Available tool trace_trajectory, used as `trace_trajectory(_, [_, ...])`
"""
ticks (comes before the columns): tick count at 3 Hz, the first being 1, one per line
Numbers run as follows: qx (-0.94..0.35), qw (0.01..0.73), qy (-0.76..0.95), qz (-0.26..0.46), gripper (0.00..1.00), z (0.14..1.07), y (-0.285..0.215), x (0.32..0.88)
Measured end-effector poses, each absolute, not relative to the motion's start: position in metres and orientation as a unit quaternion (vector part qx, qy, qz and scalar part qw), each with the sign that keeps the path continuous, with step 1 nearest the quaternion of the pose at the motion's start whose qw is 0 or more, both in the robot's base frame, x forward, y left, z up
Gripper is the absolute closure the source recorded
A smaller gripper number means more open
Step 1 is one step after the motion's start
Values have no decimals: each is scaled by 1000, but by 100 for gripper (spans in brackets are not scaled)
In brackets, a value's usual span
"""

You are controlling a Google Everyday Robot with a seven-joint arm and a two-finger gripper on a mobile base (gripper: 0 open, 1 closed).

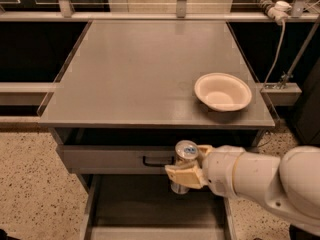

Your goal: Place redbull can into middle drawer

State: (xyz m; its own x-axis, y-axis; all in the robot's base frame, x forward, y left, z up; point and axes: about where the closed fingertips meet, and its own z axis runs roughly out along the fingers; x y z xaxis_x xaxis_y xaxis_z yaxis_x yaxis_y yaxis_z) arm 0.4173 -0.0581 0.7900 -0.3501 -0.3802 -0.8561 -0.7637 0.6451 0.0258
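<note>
The redbull can, slim and silver-blue with a shiny top, is upright in my gripper. Its tan fingers are shut around the can's body. The can hangs in front of the top drawer's front, with its base over the back part of the open middle drawer. That drawer is pulled out below, showing a dark grey floor and lighter side walls. My white arm reaches in from the right.
A white bowl sits on the grey table top near its right front corner. The top drawer's front has a black handle, just left of the can. A white cable hangs at the far right. The floor is speckled.
</note>
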Motion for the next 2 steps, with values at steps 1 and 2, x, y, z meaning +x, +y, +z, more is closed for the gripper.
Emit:
trace_trajectory(1, [-314,437,806,247,100,714,-59,418])
trace_trajectory(2, [-276,431,819,260,100,653,-58,416])
